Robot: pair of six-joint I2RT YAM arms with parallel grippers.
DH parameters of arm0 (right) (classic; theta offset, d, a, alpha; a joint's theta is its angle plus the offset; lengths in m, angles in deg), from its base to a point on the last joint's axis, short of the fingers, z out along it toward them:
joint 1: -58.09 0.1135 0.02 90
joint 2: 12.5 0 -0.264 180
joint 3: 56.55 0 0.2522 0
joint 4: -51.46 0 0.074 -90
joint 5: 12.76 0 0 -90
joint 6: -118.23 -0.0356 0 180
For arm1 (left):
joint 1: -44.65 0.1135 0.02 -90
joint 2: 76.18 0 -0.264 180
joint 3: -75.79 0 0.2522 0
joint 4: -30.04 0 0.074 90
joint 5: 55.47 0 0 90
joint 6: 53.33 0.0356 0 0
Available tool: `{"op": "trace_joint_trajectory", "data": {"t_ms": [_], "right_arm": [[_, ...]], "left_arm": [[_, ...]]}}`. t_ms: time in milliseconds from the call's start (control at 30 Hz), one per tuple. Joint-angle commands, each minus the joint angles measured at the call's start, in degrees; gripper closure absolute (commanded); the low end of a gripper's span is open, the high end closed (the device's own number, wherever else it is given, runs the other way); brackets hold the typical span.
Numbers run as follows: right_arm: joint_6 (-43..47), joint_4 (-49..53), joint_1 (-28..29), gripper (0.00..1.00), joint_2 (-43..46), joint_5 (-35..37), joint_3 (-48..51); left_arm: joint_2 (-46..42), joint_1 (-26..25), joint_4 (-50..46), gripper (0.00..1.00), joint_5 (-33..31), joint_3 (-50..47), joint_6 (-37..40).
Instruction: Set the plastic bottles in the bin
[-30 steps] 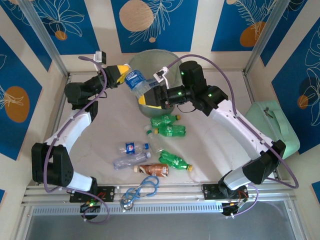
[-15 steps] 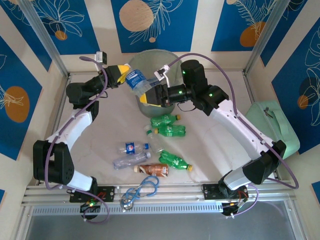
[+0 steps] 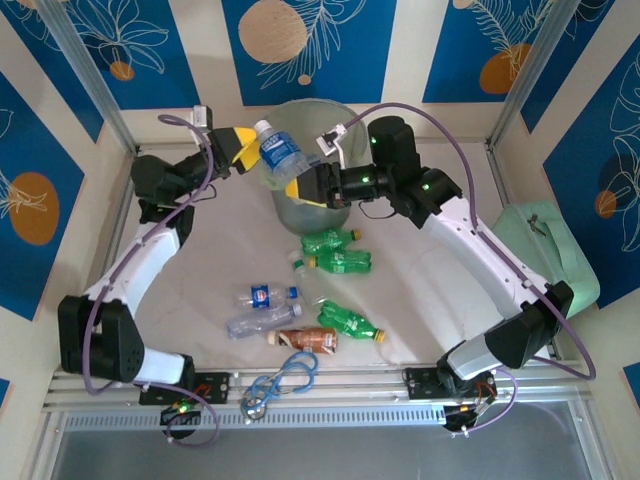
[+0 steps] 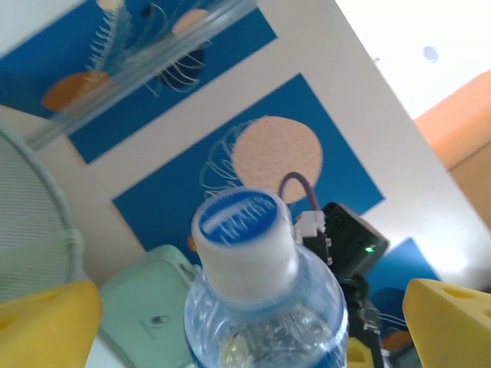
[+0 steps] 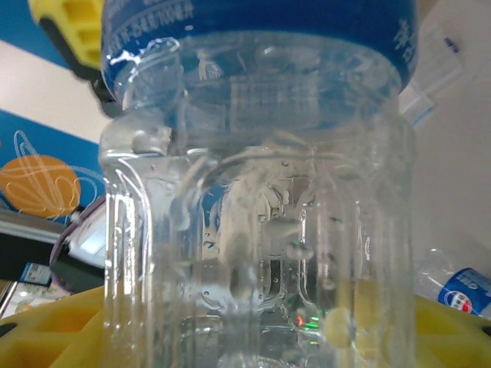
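- While the right gripper (image 3: 300, 186) clamps the base of the clear bottle (image 3: 279, 153), it hangs just ahead of that gripper, cap toward the left gripper (image 3: 248, 148).
- Left gripper is released, fingers apart beside the neck: probably a handover.
- Bin (image 3: 300, 213) sits beneath both grippers for the drop.

Clear bottle (image 3: 279, 152): thin glossy plastic, ribbed, droplets inside. Its label is shiny blue film. Cap (image 4: 244, 234): matt white plastic, blue top. Pads (image 4: 449, 318) of my left jaws: matt yellow plastic, holes moulded in. Bin (image 3: 305, 215): translucent plastic, dull finish, fine-ribbed wall. Green bottles (image 3: 340, 262): glossy plastic. Desk (image 3: 430, 290): matt off-white sheet, paper or cloth, can't tell.
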Motion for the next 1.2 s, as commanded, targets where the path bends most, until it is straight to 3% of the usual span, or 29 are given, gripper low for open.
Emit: {"op": "trace_joint_trajectory", "data": {"t_ms": [0, 100, 333, 467, 633, 800, 1000, 1167], "right_arm": [[0.8, 4.3, -2.2, 0.41, -1.3, 4.9, -5.2], [1.9, 8.7, -4.0, 0.43, -3.9, 10.2, -9.4], [4.7, 17.7, -6.9, 0.44, -14.3, 15.9, -22.5], [6.4, 22.1, -7.2, 0.45, -21.3, 18.9, -30.7], [7.7, 27.5, -7.6, 0.44, -29.2, 22.6, -40.1], [7.8, 31.4, -7.7, 0.27, -34.7, 24.4, -46.7], [7.8, 30.1, -7.8, 0.13, -33.4, 23.6, -45.2], [8.3, 27.1, -8.0, 0.10, -29.1, 20.7, -41.1]], "left_arm": [[-6.6, 0.3, -22.6, 0.00, -7.2, 2.4, 17.9], [-10.4, 0.2, -39.6, 0.00, -13.3, 5.5, 29.5], [-14.5, -0.3, -55.9, 0.00, -17.8, 8.2, 39.4], [-16.6, -0.3, -55.9, 0.00, -17.5, 6.5, 39.0], [-16.7, -0.3, -48.6, 0.00, -14.4, 3.4, 33.1], [-16.1, -0.3, -45.2, 0.02, -13.3, 2.2, 30.1], [-16.2, -0.3, -46.1, 0.02, -13.4, 2.4, 30.7], [-16.6, -0.3, -46.1, 0.03, -13.3, 2.4, 30.7]]}}
